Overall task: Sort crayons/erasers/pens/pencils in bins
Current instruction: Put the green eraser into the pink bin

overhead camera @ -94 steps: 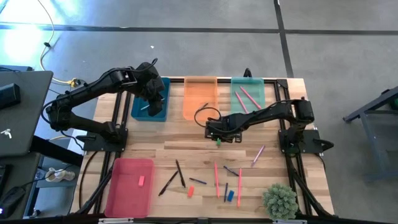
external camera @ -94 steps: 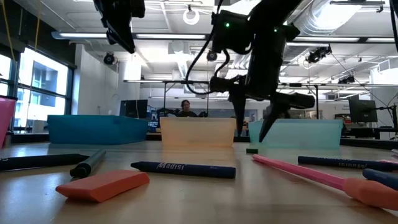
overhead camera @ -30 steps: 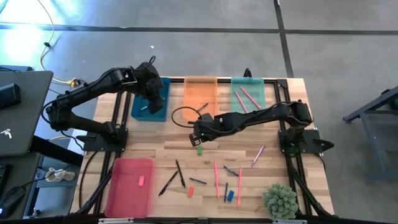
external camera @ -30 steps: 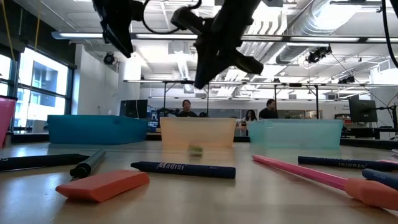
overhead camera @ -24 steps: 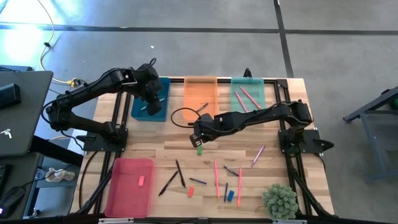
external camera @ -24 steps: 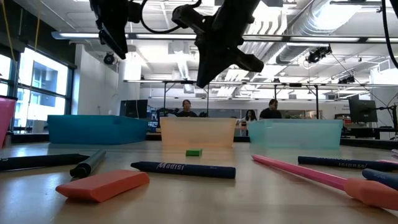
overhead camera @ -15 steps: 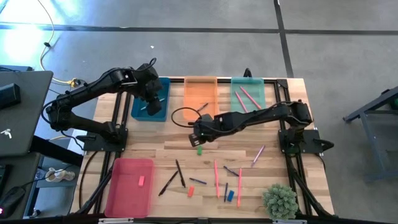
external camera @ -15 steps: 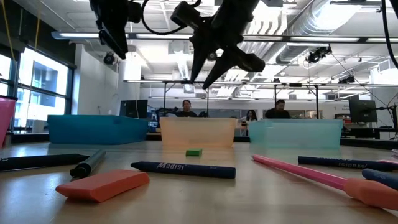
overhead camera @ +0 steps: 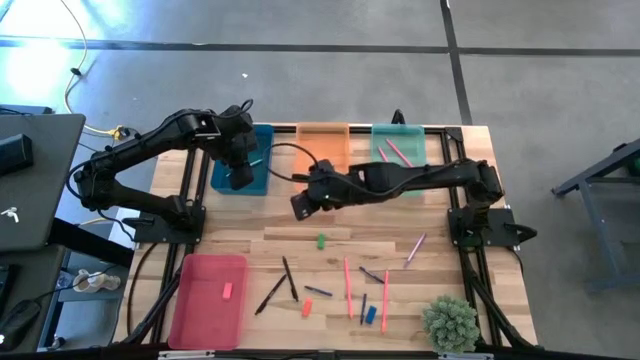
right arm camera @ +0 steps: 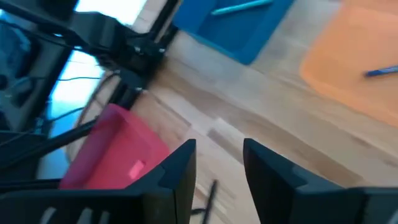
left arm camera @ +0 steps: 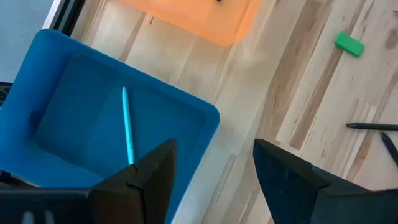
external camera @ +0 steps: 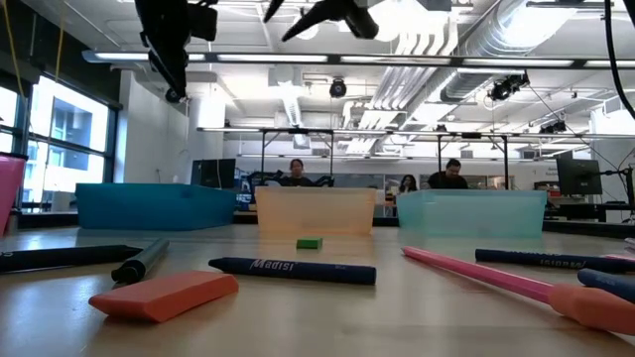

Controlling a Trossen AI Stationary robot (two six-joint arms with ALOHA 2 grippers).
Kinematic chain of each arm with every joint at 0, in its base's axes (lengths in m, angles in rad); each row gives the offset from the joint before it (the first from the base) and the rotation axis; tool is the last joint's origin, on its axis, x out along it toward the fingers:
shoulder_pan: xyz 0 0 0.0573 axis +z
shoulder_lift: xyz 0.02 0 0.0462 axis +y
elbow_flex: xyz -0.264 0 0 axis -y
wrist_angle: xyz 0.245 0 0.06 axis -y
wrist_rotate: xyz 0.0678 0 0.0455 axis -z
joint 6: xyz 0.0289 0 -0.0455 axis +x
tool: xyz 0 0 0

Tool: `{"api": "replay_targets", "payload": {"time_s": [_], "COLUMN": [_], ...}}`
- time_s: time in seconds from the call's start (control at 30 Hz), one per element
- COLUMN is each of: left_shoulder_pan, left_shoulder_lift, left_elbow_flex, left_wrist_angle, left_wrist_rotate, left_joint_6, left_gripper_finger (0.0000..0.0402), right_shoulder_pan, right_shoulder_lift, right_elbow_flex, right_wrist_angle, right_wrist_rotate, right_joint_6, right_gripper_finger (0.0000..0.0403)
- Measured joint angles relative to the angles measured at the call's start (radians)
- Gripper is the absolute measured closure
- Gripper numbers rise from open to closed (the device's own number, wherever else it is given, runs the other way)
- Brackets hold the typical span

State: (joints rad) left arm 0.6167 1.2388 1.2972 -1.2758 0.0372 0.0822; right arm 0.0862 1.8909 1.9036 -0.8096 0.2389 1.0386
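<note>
A small green eraser (overhead camera: 321,240) lies flat on the bare wood near the table's middle, also seen in the low view (external camera: 310,242). My right gripper (overhead camera: 299,209) hangs open high above the table, to the far left of the eraser, with nothing between its fingers (right arm camera: 217,171). My left gripper (overhead camera: 240,172) stands open over the dark teal bin (overhead camera: 258,182), which holds a light blue stick (left arm camera: 127,124). The pink-red bin (overhead camera: 200,310) at the near left holds a pink eraser (overhead camera: 227,290).
An orange bin (overhead camera: 322,160) and a mint green bin (overhead camera: 400,170) with pink sticks stand along the far edge. Dark pens (overhead camera: 290,280), pink-red pencils (overhead camera: 348,288), an orange eraser (overhead camera: 307,307) and a blue eraser (overhead camera: 370,314) lie near the front. A plant (overhead camera: 450,322) stands at the near right.
The green eraser has dropped from my right gripper and come to rest on the wood. That gripper has closed a little, then risen well clear of the table and drawn slightly toward the far left. My left gripper has tipped a little over the teal bin.
</note>
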Motion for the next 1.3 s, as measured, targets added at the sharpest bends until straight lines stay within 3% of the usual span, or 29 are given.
{"api": "replay_targets", "payload": {"time_s": [0.1, 0.23, 0.53, 1.3], "left_shoulder_pan": [0.0, 0.007, 0.019, 0.02], "left_shoulder_lift": [0.0, 0.0, 0.0, 0.0], "left_elbow_flex": [0.0, 0.0, 0.0, 0.0], "left_wrist_angle": [-0.001, -0.005, -0.007, -0.006], "left_wrist_rotate": [-0.015, -0.03, -0.03, -0.027], "left_joint_6": [0.0, 0.016, 0.016, 0.018], "left_gripper_finger": [0.0202, 0.0202, 0.0202, 0.0202], "right_shoulder_pan": [0.0, 0.0, 0.008, 0.019], "right_shoulder_lift": [0.006, 0.045, 0.153, 0.362], "right_elbow_flex": [0.018, 0.02, 0.02, 0.02], "right_wrist_angle": [-0.073, -0.135, -0.249, -0.247], "right_wrist_rotate": [-0.005, -0.086, -0.121, -0.221], "right_joint_6": [0.038, 0.085, 0.198, 0.381], "right_gripper_finger": [0.0279, 0.028, 0.028, 0.0278]}}
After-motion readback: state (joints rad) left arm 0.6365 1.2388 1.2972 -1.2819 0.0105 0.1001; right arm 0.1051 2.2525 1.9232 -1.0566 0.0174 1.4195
